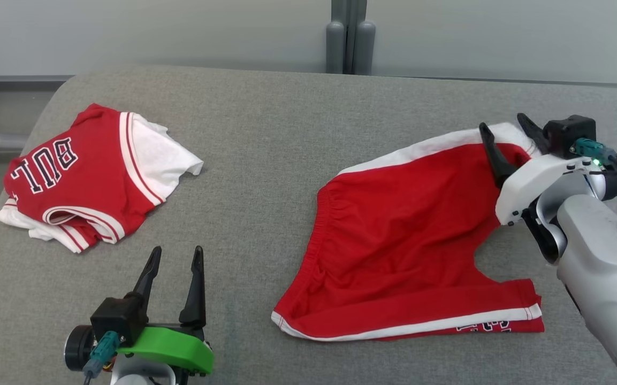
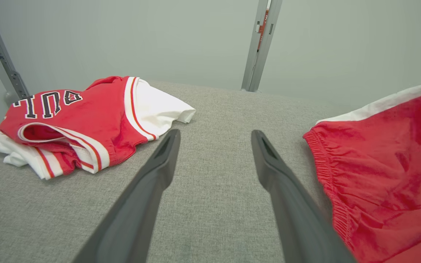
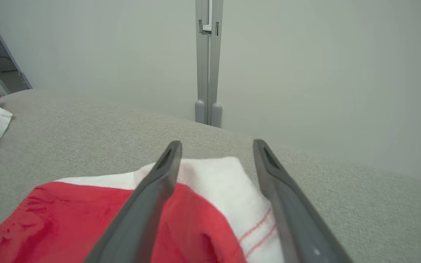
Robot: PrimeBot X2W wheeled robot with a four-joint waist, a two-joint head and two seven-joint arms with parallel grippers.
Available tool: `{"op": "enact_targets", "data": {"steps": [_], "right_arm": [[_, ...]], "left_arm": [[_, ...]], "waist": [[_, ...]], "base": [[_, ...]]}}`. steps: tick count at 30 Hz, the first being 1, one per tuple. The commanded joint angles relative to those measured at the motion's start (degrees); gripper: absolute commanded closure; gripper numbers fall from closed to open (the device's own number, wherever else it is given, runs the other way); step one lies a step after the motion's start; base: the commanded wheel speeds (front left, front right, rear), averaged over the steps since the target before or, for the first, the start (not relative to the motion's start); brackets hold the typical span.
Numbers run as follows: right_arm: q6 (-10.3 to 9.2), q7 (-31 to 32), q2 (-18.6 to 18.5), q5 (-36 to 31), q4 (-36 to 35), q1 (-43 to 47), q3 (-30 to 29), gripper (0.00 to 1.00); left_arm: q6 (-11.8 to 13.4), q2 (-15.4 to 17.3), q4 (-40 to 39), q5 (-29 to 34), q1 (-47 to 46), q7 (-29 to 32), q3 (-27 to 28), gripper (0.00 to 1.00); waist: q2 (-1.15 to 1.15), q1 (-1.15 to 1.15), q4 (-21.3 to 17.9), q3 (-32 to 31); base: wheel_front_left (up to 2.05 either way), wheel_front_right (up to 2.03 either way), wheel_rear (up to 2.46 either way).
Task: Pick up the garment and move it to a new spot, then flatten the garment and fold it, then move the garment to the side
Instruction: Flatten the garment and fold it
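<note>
Red shorts [image 1: 410, 240] of soft cloth lie spread on the grey table [image 1: 265, 133], at about 3 o'clock from its middle in the head view. They are not quite flat, as wrinkles cross the middle.

The main risk, I think, is a poor pinch. The right gripper [image 1: 501, 122] is at the 1 o'clock corner of the shorts, where the white band ends. Its fingers [image 3: 152, 193] are spread apart and hold nothing. If they close too near the edge, they may take only one layer, or the corner may slip out under the pull. Then the shorts would bunch instead of flattening. If they close too deep, they could press the cloth into the table and drag the whole piece. A pull with one arm alone could also turn the shorts. The left gripper [image 1: 177, 249] is well apart from them, at 7 o'clock over bare table, and its fingers [image 2: 152, 175] are also spread and empty. The folded jersey [image 1: 83, 176] at 9 o'clock is far off and should not be disturbed.

In the right wrist view the white corner lies between the two fingers. One finger crosses the red part and the other runs along the outer edge of the band. Whether the tips touch the cloth I cannot tell. In the left wrist view the waistband [image 2: 329, 175] is near the 3 o'clock finger, but apart from it.
</note>
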Motion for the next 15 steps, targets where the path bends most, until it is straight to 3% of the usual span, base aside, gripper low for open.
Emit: {"op": "enact_targets", "data": {"steps": [1, 9, 15], "right_arm": [[-0.10, -0.20, -0.62, -0.84, -1.88, 2.67, -1.02, 0.00], [-0.10, -0.21, -1.74, -3.82, -15.95, 14.87, -8.84, 0.00], [-0.10, -0.22, -0.60, -5.32, -26.99, 25.50, -14.62, 0.00]], "left_arm": [[0.02, 0.13, 0.04, 0.55, 0.74, -0.02, 0.45, 0.00], [-0.45, 0.13, -0.35, 1.80, 2.79, -0.03, 2.87, 0.00], [-0.86, 0.13, -0.73, 2.57, 3.89, -0.02, 4.36, 0.00]], "waist": [[0.00, 0.00, -1.20, -1.26], [0.00, 0.00, -4.48, -3.91], [0.00, 0.00, -6.60, -4.79]], "base": [[0.00, 0.00, 0.00], [0.00, 0.00, 0.00], [0.00, 0.00, 0.00]]}}
